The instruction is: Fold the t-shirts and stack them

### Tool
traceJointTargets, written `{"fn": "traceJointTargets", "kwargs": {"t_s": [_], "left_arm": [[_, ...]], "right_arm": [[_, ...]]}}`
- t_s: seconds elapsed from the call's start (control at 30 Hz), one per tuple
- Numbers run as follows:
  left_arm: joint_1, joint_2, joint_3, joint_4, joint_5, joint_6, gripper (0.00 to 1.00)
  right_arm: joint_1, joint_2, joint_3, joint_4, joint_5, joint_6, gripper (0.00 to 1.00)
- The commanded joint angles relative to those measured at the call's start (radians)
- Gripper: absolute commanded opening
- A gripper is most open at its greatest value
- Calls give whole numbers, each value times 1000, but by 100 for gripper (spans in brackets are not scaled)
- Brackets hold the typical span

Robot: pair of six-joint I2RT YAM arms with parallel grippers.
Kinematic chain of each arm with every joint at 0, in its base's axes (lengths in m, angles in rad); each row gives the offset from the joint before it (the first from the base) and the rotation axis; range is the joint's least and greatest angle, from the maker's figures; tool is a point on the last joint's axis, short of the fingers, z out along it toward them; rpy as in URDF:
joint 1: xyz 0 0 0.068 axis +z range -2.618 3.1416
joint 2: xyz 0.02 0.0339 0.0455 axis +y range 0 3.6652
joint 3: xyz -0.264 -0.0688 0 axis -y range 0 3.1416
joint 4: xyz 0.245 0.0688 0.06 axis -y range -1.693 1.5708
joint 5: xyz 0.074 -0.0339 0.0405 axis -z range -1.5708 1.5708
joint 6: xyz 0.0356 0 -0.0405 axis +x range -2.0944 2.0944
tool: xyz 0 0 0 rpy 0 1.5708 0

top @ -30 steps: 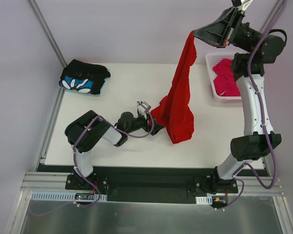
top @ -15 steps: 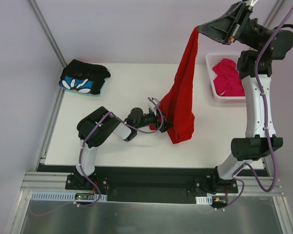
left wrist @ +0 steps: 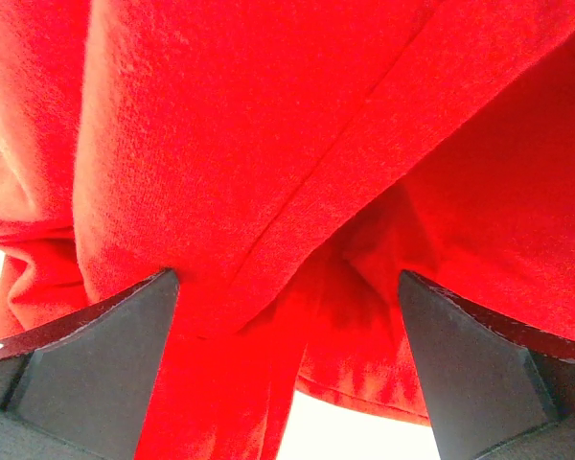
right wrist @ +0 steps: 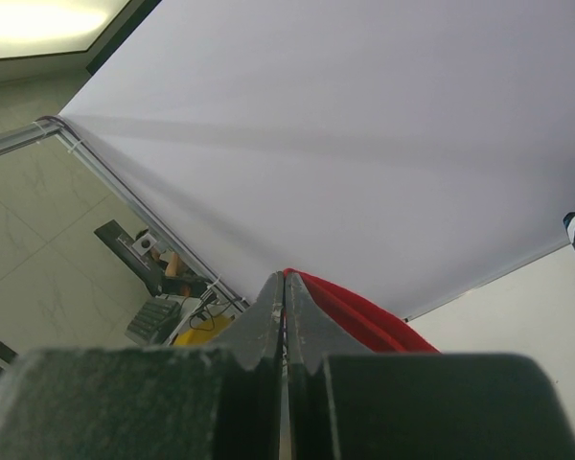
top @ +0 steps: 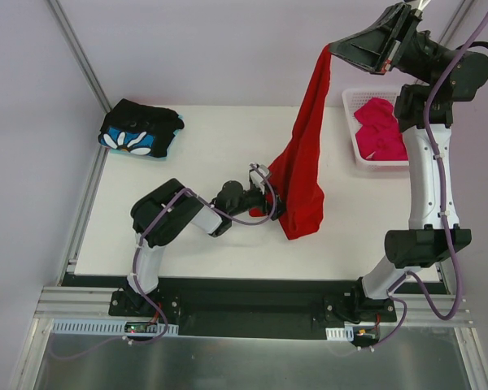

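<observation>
The red t-shirt (top: 302,166) hangs in a long drape from my right gripper (top: 331,50), which is shut on its top edge high above the table; the cloth (right wrist: 359,311) shows just past the closed fingertips. Its lower end rests bunched on the white table. My left gripper (top: 268,195) is open at the shirt's lower left side, and red cloth (left wrist: 268,172) fills the space between its spread fingers (left wrist: 96,355). A folded black t-shirt with blue-and-white flowers (top: 140,128) lies at the far left corner. A magenta-pink t-shirt (top: 380,130) lies in the basket.
The white lattice basket (top: 347,103) stands at the table's far right, beside the right arm's upper links. A metal frame post (top: 77,53) runs along the left wall. The table's white top (top: 211,146) shows between the folded shirt and the hanging one.
My left gripper has reached rightward along the table into the lower part of the hanging red shirt. The right gripper lifted slightly up and right, then held still.
</observation>
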Motion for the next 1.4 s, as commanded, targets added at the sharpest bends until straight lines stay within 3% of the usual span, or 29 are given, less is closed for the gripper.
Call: {"fn": "traceJointTargets", "kwargs": {"t_s": [0.0, 0.27, 0.43, 0.53, 0.57, 0.63, 0.7, 1.03, 1.13, 1.17, 1.23, 1.3, 1.37], "left_arm": [[-30, -40, 0, -14, -84, 77, 99], [-23, -31, -2, -8, -154, 29, 98], [-10, -37, -10, -18, -200, -4, 87], [0, -43, -23, -21, -223, -20, 64], [1, -46, -25, -25, -228, -24, 49], [7, -57, -34, -30, -248, -46, 31], [15, -72, -40, -63, -271, -81, 0], [15, -247, -73, -247, -309, -64, 0], [13, -373, -17, -515, -331, -31, 0], [13, -411, 30, -694, -363, -28, 0], [15, -505, 113, -893, -397, -12, 0], [16, -579, 235, -1134, -417, 31, 0], [24, -639, 317, -1244, -426, 40, 0]], "right_arm": [[12, -28, 19, 104, 20, 44, 1], [32, -30, 36, 118, 24, 58, 1], [36, -36, 31, 131, 26, 67, 1], [39, -39, 28, 143, 29, 78, 1], [39, -39, 25, 152, 29, 81, 1], [39, -42, 20, 157, 30, 87, 1], [39, -45, 17, 158, 29, 89, 1], [41, -54, -6, 167, 30, 92, 1], [36, -65, -30, 166, 30, 91, 1], [35, -77, -38, 161, 26, 75, 1], [27, -100, -90, 132, 18, 43, 1], [18, -160, -138, 38, 1, -103, 1], [0, -206, -199, -148, -9, -240, 1]]}}
